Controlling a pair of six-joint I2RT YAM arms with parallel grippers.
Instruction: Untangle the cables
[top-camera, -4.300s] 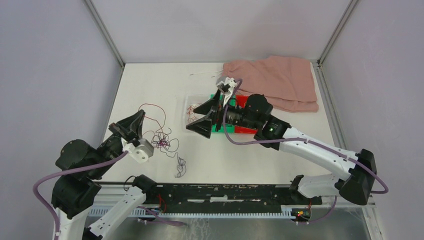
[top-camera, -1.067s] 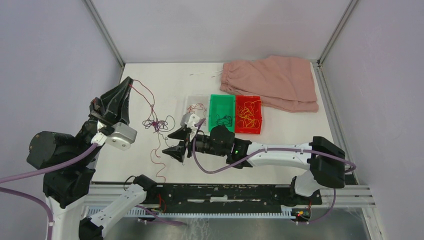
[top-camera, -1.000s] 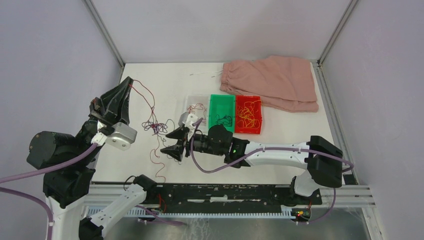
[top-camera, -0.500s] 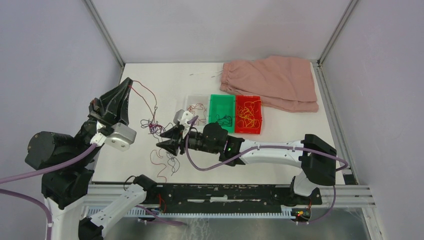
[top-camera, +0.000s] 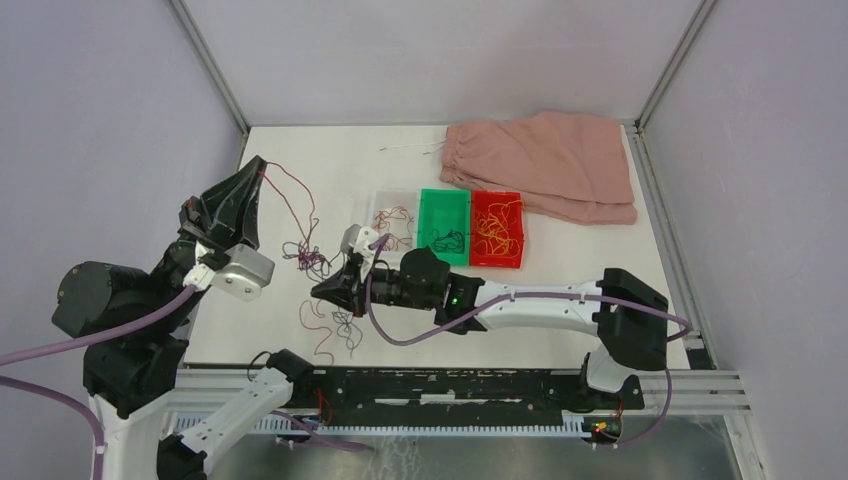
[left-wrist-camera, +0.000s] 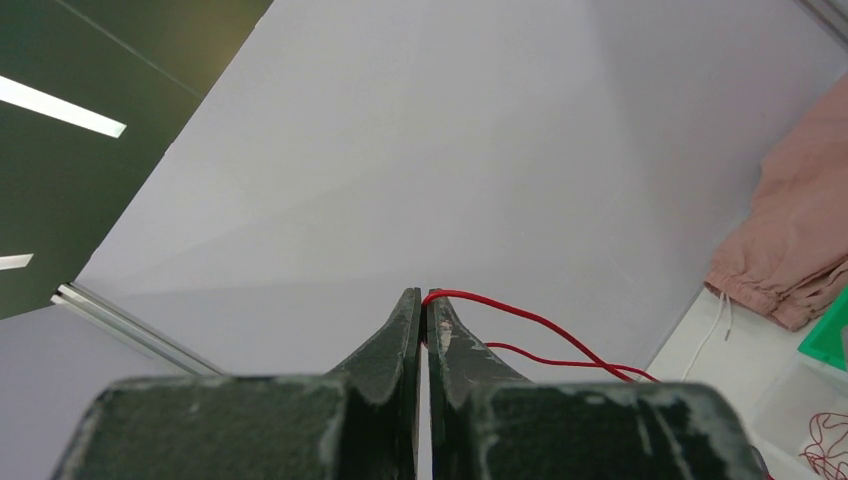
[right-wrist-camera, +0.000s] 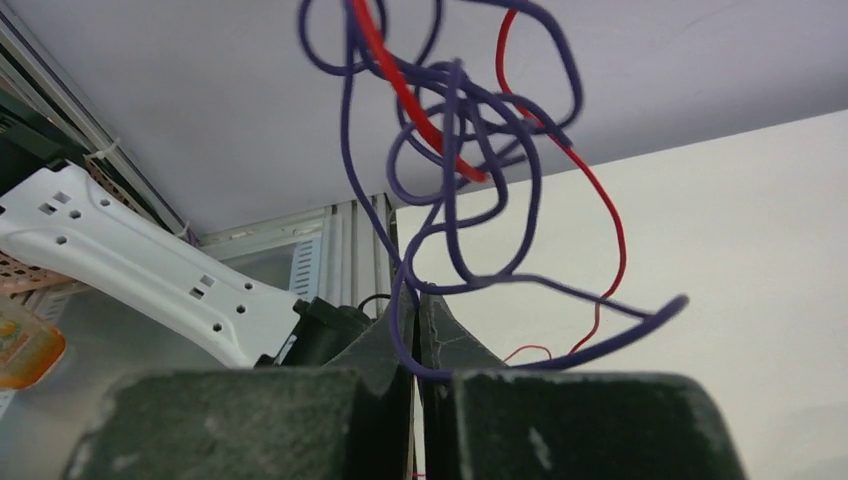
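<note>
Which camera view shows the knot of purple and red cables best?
The right wrist view: the knot fills the frame beyond the right gripper, each loop distinct. The top external view shows it small and blurred. The left wrist view shows one red cable, no knot.

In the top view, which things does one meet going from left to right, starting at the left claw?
left claw → cables → clear tray → green tray → red tray
</note>
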